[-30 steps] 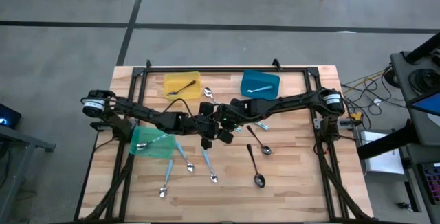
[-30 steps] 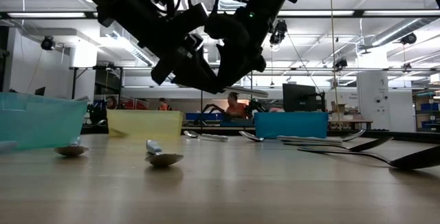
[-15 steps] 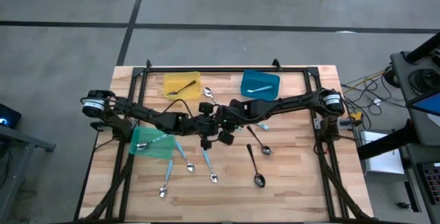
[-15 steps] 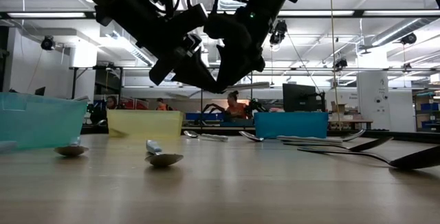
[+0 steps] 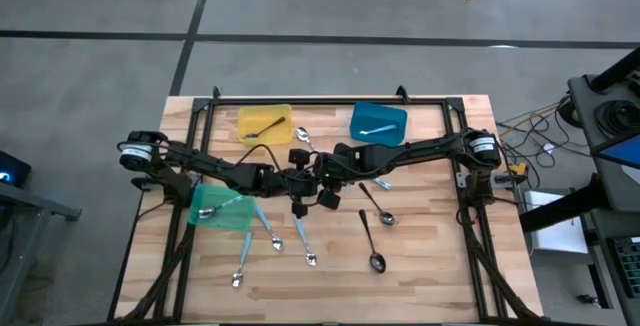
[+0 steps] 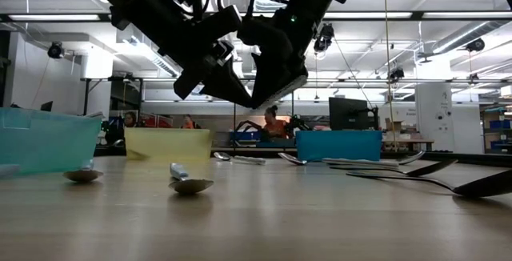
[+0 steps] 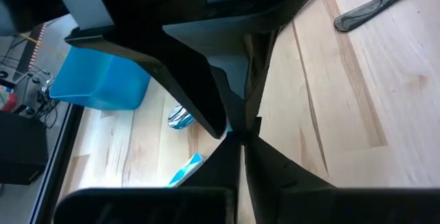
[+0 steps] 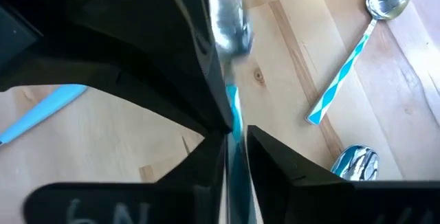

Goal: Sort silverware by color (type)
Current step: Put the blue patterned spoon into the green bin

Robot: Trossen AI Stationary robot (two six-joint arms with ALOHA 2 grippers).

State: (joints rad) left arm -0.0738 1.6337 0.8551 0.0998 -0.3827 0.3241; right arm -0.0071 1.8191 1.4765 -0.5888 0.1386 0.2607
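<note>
My two grippers meet above the table's middle [image 5: 302, 181] and show together in the low view [image 6: 260, 93]. The left is shut and the right is opening on one spoon with a light blue handle [image 8: 234, 117] and a silver bowl [image 8: 230, 25], held clear of the table. In the left wrist view only a sliver of blue [image 7: 229, 126] shows where my left gripper [image 7: 240, 141] meets the right gripper's fingers. Other silverware lies flat on the table: blue-handled spoons [image 5: 303, 241], dark spoons [image 5: 368, 234], and a silver one [image 5: 305, 138]. My left gripper pinches the spoon's blue handle [image 7: 229, 126] at its fingertips, coming from the table's left. The right gripper's fingers stand right against the spot and hide most of it. The spoon is clear of the table. My right gripper is opening, with the blue handle [image 8: 234, 124] still between its two fingers [image 8: 275, 162], coming from the table's right. The handle runs along the fingers, and the bowl [image 8: 230, 25] sticks out beyond them. The spoon is lifted clear of the table.
A yellow bin [image 5: 265, 123] with a dark spoon and a blue bin [image 5: 378, 121] with a light blue utensil stand at the far side. A green bin [image 5: 222, 209] with a silver spoon stands at the left. Loose spoons lie near and right of the grippers.
In the low view the spoon's end stuck out level below the grippers toward the right. It has risen slightly, and it now shows tilted up along the right gripper's finger. Both arms have stayed nearly in place.
</note>
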